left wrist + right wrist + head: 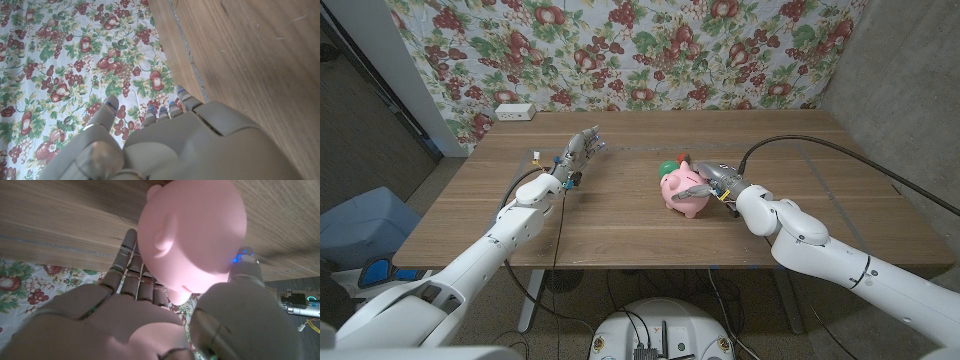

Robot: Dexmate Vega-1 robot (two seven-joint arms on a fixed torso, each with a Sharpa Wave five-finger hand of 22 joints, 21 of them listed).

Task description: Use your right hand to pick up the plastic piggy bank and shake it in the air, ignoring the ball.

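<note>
Right hand (pixel 150 315) fingers wrap the pink piggy bank (pixel 684 192), which seems to be on the table (pixel 620 215), and letting go of it comes next; ball (pixel 667 167) just beyond the fingertips, left hand (pixel 575 155) released.

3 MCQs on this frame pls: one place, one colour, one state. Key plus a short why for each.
1. Where does the ball sit?
A. just behind the piggy bank
B. by the left hand
C. at the table's near edge

2. What colour is the piggy bank?
A. blue
B. pink
C. yellow

3. What is the right hand doing?
A. resting apart from everything
B. gripping the piggy bank
C. holding the ball

Key: 1 A, the head view shows the ball touching the piggy bank's far side. 2 B, its body is pink in the head and right wrist views. 3 B, the fingers wrap one side and the thumb presses the other. The left hand holds nothing.
</note>
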